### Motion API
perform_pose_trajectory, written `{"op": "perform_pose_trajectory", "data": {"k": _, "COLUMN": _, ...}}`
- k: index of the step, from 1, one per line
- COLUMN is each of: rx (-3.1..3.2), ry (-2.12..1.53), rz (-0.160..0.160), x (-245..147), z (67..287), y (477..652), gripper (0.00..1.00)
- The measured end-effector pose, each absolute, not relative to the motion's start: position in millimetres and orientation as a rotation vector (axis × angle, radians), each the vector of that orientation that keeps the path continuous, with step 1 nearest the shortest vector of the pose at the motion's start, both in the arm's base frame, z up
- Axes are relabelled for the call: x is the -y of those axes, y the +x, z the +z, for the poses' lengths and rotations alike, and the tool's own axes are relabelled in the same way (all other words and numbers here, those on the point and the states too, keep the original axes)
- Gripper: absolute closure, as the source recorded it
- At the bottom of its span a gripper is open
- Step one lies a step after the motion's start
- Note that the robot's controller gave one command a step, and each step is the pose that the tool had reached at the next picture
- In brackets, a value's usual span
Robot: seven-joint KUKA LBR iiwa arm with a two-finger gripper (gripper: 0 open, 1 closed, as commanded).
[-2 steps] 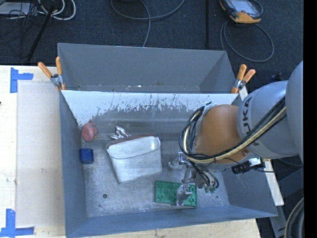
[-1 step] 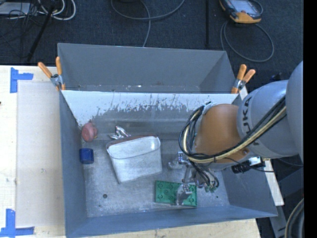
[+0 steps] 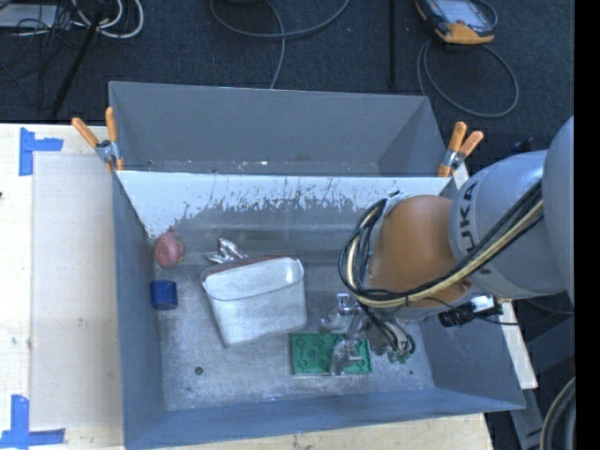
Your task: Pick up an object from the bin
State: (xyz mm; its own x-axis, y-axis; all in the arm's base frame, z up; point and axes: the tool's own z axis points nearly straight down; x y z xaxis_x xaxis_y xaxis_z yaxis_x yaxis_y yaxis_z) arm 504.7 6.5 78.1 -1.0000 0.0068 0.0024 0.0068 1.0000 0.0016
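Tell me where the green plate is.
In the camera view, the green plate lies on the bin floor near the front wall, right of the white tub, under the gripper.

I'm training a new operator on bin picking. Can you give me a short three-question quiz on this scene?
1. True or false: the tool is over the green flat plate at the near side of the bin.
2. What lies just nearer the camera than the pink lump by the left wall? A) a blue block B) a red ball C) a yellow cup
3. Short answer: which is the largest loose thing in the bin?

Key: 1 true; 2 A; 3 the white tub in the middle.
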Motion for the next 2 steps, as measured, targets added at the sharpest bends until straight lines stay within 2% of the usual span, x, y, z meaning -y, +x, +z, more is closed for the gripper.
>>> {"op": "perform_pose_trajectory", "data": {"k": 1, "rx": 3.139, "ry": -0.004, "rz": -0.002, "x": -6.8, "z": 82.1, "y": 504.5, "gripper": 1.00}}
{"op": "perform_pose_trajectory", "data": {"k": 2, "rx": 3.149, "ry": 0.004, "rz": -0.001, "x": -6.8, "z": 196.1, "y": 506.1, "gripper": 1.00}}
